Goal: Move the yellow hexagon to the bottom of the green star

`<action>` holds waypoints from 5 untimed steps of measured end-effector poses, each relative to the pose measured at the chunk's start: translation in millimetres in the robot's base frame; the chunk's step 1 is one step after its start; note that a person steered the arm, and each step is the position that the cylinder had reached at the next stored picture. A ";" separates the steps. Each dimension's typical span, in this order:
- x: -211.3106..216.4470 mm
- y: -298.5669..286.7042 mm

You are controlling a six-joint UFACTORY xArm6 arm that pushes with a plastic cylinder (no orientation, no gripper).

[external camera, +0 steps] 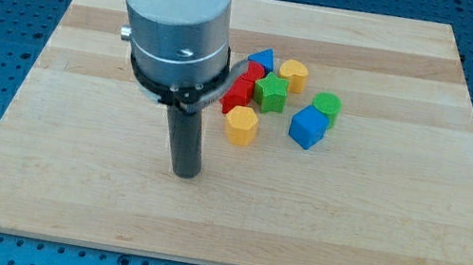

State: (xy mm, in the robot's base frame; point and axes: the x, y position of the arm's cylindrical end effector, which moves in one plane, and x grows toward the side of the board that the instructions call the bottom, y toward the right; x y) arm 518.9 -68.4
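The yellow hexagon (241,124) lies on the wooden board, just below and left of the green star (271,92). A red block (238,94) sits between them on the left, touching both. My tip (185,173) rests on the board below and to the left of the yellow hexagon, a short gap away. The arm's white and grey body hides the board above the tip.
A blue triangular block (262,60) and a yellow heart-like block (293,74) lie above the green star. A green round block (327,106) and a blue cube (308,127) lie to its right. The board's edges (224,263) border a blue perforated table.
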 end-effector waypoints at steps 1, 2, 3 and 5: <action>-26.2 27.0; -42.4 52.3; -47.3 54.3; -51.1 32.7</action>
